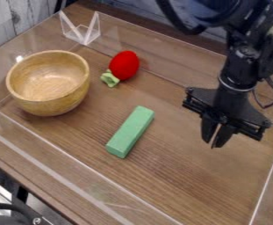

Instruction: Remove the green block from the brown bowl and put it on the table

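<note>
The light-green block (130, 131) lies flat on the wood-grain table (180, 180), in front of and to the right of the brown bowl (48, 82). The bowl stands at the left with nothing in it. My gripper (219, 139) hangs pointing down over the table at the right, well apart from the block. Its two dark fingers are pressed together with nothing between them.
A red strawberry toy (123, 66) with a green stem lies between the bowl and the arm. Clear acrylic walls (80, 28) edge the tabletop, with a folded clear piece at the back left. A black cable hangs at the right behind the arm.
</note>
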Action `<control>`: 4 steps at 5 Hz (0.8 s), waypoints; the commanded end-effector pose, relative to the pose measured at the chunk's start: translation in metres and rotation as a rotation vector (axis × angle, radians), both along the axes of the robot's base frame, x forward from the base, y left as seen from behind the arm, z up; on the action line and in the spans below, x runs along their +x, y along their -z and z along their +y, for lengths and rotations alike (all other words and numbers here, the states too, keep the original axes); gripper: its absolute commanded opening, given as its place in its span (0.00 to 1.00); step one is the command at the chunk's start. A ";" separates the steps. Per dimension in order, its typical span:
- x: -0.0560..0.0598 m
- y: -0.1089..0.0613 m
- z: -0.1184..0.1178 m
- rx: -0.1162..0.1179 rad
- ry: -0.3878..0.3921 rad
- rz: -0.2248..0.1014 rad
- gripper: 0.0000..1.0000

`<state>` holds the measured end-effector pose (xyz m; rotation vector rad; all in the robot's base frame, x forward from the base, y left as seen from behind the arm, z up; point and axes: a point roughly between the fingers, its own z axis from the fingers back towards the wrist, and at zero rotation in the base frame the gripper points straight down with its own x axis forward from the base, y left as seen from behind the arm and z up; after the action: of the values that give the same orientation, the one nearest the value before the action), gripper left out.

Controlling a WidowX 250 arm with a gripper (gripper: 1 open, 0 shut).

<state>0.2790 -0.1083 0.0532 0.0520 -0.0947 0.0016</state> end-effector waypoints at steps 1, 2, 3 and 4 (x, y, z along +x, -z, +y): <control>0.001 -0.025 -0.006 -0.007 -0.019 -0.072 1.00; -0.002 -0.030 -0.007 -0.011 -0.040 -0.076 1.00; -0.003 -0.033 -0.006 -0.040 -0.073 -0.079 0.00; -0.003 -0.036 -0.005 -0.059 -0.101 -0.084 0.00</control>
<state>0.2730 -0.1139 0.0754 0.0194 -0.1306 0.0989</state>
